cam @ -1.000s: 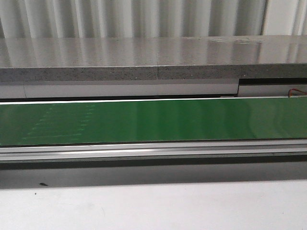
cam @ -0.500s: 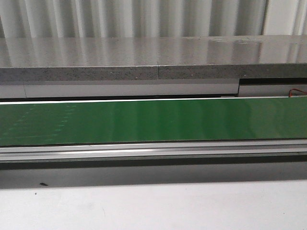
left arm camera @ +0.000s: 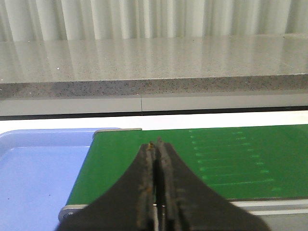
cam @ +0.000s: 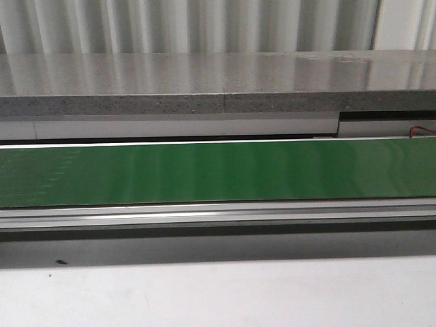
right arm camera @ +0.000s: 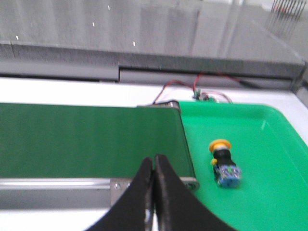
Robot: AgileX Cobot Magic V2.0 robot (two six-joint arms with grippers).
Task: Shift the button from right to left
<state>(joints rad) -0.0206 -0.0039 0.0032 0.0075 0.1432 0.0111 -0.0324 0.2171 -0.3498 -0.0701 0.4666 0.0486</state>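
The yellow-capped push-button with its blue block (right arm camera: 223,162) lies in the bright green plastic tray (right arm camera: 269,192), both tools (left arm camera: 155,144) (right arm camera: 154,159) closed and empty.

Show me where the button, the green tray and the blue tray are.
button (right arm camera: 222,163), right wrist view, on its black collar.
green tray (right arm camera: 269,192), right wrist view, on its bare floor.
blue tray (left arm camera: 33,178), left wrist view, on its bare floor.
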